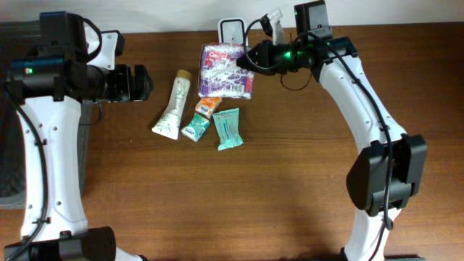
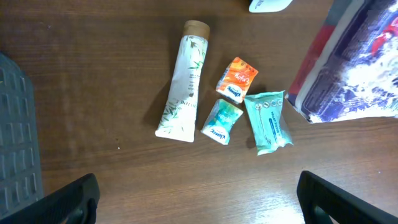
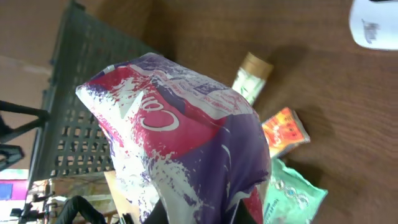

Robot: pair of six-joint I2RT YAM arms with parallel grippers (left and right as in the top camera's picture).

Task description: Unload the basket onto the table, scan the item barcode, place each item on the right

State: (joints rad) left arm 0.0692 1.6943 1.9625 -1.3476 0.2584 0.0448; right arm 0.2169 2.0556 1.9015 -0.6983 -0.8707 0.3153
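The item, a soft purple, red and white package (image 1: 226, 70), hangs above the table's far middle, with my right gripper (image 1: 250, 59) shut on its right end. In the right wrist view the package (image 3: 186, 137) fills the frame and covers most of the gripper (image 3: 196, 214); only dark finger bases show beneath it. No barcode shows on any face I see. A white scanner (image 1: 230, 30) stands just behind the package. My left gripper (image 1: 145, 82) hovers open at the left, its fingers (image 2: 68, 202) wide apart with nothing between them.
Below the package lie a cream tube (image 1: 172, 105), an orange packet (image 1: 208, 106), a small teal and white packet (image 1: 196, 127) and a teal wipes pack (image 1: 228, 128). A grey slatted basket (image 2: 15, 124) stands at the left edge.
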